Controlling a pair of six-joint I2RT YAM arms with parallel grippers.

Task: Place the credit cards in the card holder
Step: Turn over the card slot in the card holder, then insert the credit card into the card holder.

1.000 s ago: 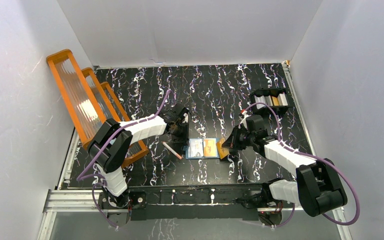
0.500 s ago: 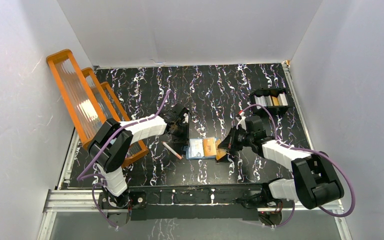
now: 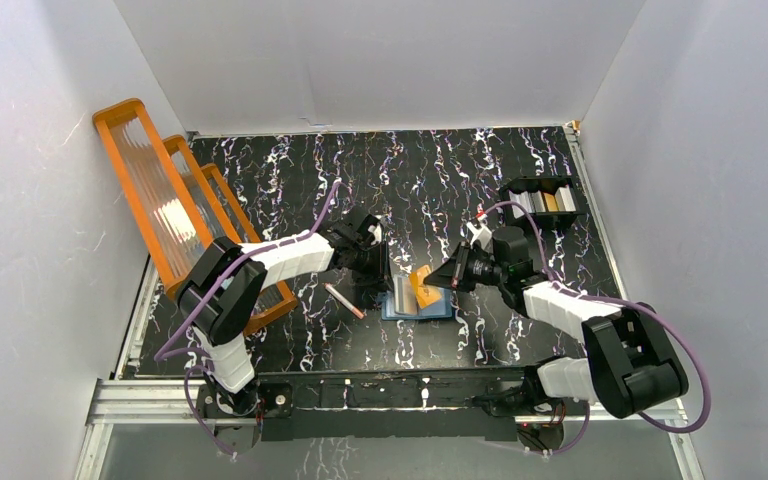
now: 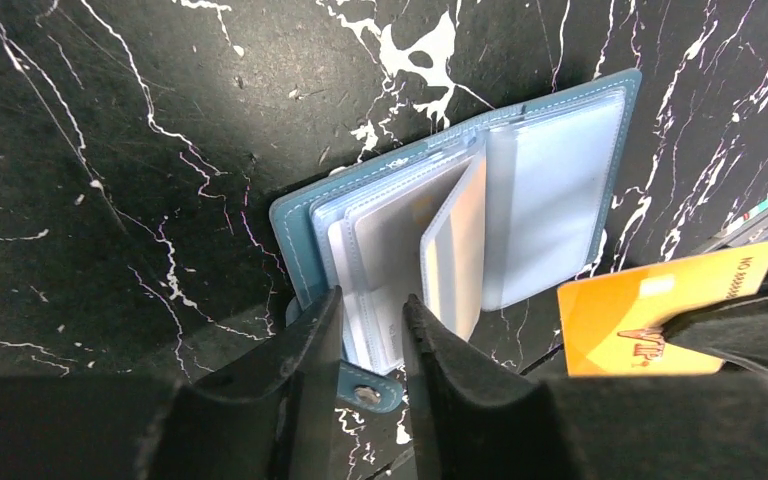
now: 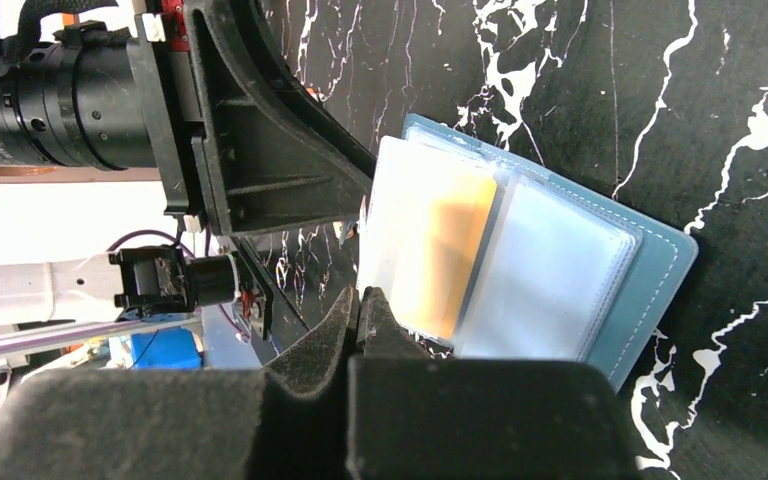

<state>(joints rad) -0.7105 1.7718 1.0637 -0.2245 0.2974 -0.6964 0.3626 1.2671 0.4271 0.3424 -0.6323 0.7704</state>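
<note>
card holder (image 3: 417, 303) is lying open at the top view's centre on the desk (image 3: 290, 180). left fingers (image 4: 305, 350), narrow, are parted over its leaves, spreading the pockets. right fingers (image 5: 345, 325) are clamping an orange credit card (image 4: 650, 310), tilting it, probably for sliding in.

Top view looks down; close wrist views share card holder (image 4: 460, 210).
</note>
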